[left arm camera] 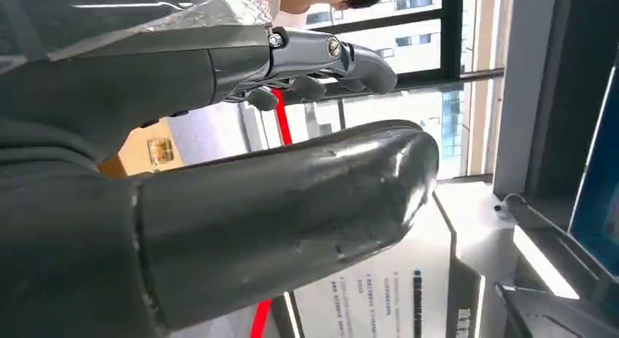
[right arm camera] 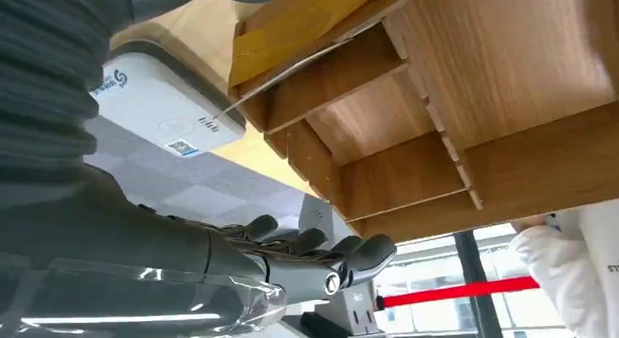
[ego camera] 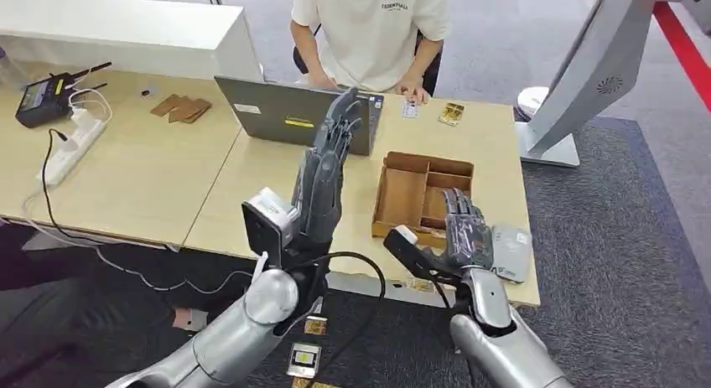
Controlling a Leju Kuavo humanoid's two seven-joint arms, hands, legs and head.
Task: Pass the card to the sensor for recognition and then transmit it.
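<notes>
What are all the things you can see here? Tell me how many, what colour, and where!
Table: one, light wood, across the middle.
Laptop: one, grey, open on the table facing the person.
Wooden tray: one, brown, with compartments, right part of the table.
Card sensor: one, pale grey, table's near right edge.
Card: one, whitish, under the person's hand.
Power strip: one, white, table's left side.
Radio device: one, black, far left.
Person: one, white shirt, behind the table.
Left robot hand: grey, raised, fingers straight.
Right robot hand: grey, beside the tray, holding nothing.

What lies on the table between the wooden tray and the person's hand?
In the head view, bare tabletop separates the wooden tray from the person's hand; a card lies just by that hand.
</notes>
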